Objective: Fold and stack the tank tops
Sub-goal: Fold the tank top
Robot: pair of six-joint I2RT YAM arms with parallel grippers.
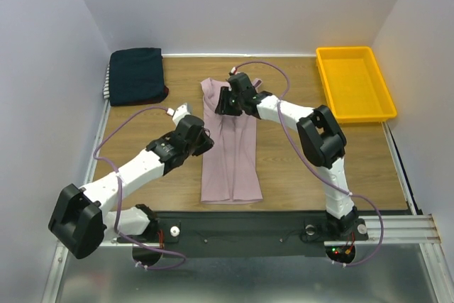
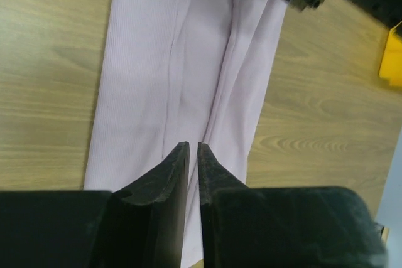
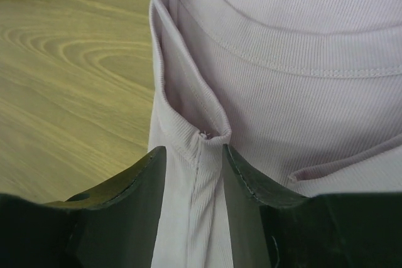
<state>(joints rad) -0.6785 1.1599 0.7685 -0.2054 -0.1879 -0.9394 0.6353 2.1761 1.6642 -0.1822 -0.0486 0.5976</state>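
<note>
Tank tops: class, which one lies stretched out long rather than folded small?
The pale pink tank top, a long strip in the middle; the navy tank top is a folded block at the far left.

So we've got the pink tank top (image 1: 230, 154) lying flat in the middle of the table. It's a pale dusty-pink ribbed knit, folded lengthwise into a long narrow strip, with the neckline end at the far side and the hem towards the near edge. Up by the neckline, one side edge is puckered into a little raised ridge.

The folded stack (image 1: 145, 92) sits well apart in the far-left corner, with the dark navy top (image 1: 135, 69) uppermost and a striped edge (image 1: 108, 84) peeking out on its left. We think there's a reddish edge at its near-right corner, but it's too small to be sure.
</note>
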